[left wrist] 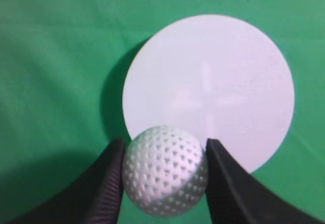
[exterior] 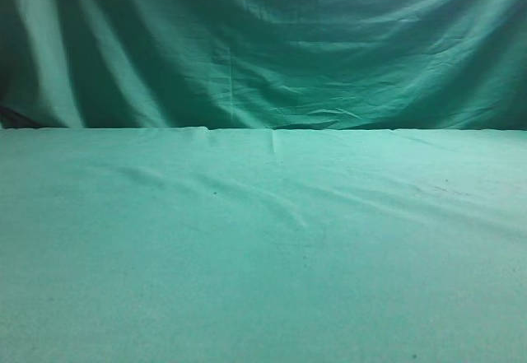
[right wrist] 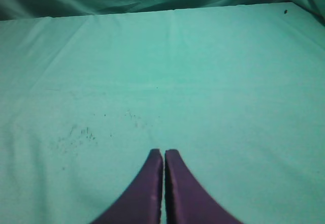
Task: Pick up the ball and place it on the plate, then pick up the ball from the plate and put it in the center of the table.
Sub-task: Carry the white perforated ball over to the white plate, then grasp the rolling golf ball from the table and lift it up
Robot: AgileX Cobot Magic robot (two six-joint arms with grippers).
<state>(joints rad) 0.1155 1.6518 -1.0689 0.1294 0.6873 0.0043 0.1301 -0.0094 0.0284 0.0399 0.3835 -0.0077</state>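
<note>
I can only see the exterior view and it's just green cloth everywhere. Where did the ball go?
Observer: The left wrist view shows the ball held between the left gripper fingers.
Child: Is there a plate too?
Observer: Yes, a round white plate lies on the green table, just beyond the ball.
Child: What is the other arm doing?
Observer: The right gripper is shut and holds nothing, with only bare cloth ahead of it.

The ball (left wrist: 165,178) hides the plate's (left wrist: 213,82) near rim.
</note>
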